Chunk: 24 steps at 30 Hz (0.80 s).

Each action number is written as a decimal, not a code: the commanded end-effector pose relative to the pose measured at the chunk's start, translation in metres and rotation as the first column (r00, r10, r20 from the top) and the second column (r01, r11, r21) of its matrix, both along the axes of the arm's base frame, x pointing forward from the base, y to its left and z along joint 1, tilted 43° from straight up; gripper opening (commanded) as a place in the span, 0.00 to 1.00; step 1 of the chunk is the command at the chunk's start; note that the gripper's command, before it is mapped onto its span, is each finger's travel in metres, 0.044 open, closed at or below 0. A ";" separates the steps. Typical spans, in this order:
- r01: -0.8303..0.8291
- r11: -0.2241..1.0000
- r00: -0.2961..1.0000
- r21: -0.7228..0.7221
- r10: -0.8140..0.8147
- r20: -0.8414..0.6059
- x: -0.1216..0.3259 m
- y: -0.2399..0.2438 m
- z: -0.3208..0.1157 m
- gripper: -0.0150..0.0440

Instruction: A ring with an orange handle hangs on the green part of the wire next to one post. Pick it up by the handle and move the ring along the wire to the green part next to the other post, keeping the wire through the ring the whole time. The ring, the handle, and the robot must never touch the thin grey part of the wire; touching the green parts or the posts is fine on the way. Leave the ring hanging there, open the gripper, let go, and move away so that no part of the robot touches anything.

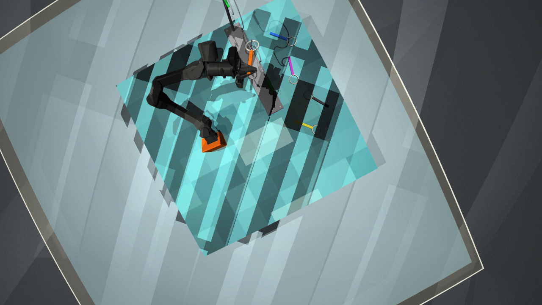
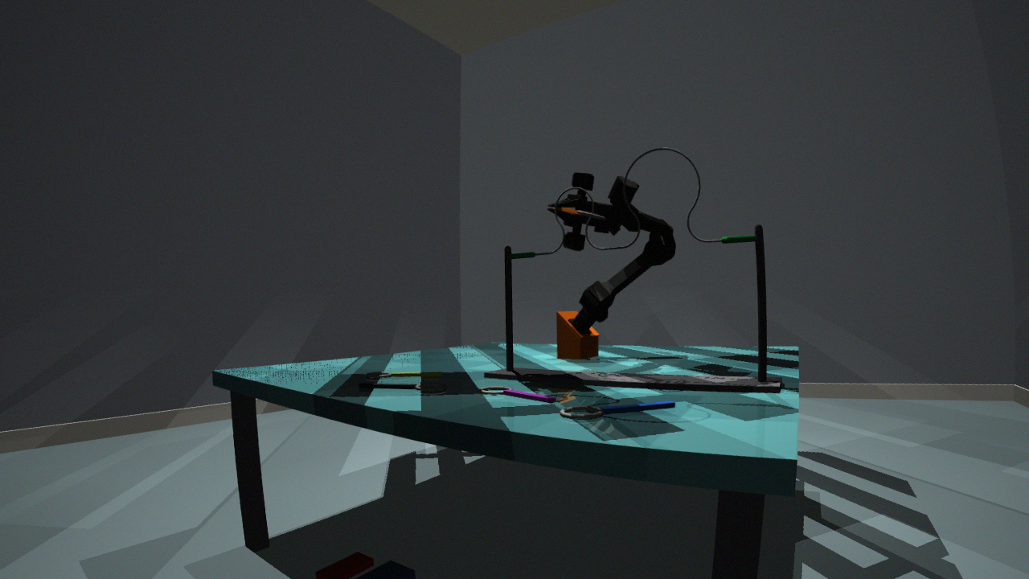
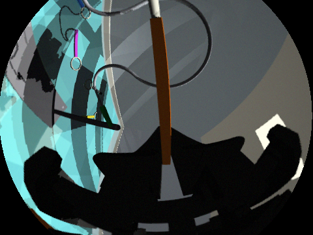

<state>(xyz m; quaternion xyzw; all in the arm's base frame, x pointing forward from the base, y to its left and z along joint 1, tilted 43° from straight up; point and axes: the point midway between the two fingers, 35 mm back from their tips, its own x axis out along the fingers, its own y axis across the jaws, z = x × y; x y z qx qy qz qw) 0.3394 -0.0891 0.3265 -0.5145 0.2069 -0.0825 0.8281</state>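
My gripper (image 1: 253, 70) (image 2: 555, 207) (image 3: 163, 129) is shut on the orange handle (image 1: 250, 57) (image 2: 568, 211) (image 3: 161, 81), high above the table. The handle's white ring (image 1: 246, 47) (image 2: 603, 216) is at the far side of the smaller wire loop in the exterior view, right of the handle. The wire appears to pass through it; the gap between them is too small to tell. The grey wire (image 2: 662, 149) (image 3: 210, 42) curves behind the handle in the wrist view. Green parts (image 2: 523, 255) (image 2: 739, 239) (image 3: 105, 115) adjoin the left post (image 2: 509, 310) and right post (image 2: 761, 310).
The posts stand on a grey base plate (image 1: 277, 106) (image 2: 719, 383). A blue tool (image 1: 278, 36) (image 2: 647, 406), magenta tool (image 1: 291, 66) (image 2: 528, 395), black tool (image 1: 320, 101) (image 2: 388, 386) and yellow tool (image 1: 307, 125) (image 2: 420, 374), each with a ring, lie on the table beyond the plate.
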 end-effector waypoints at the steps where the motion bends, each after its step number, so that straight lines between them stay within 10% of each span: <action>1: -0.004 0.998 1.000 0.061 0.003 0.005 0.000 0.001 0.001 0.00; 24: -0.027 0.861 0.999 0.508 0.036 -0.008 0.001 0.021 -0.023 0.00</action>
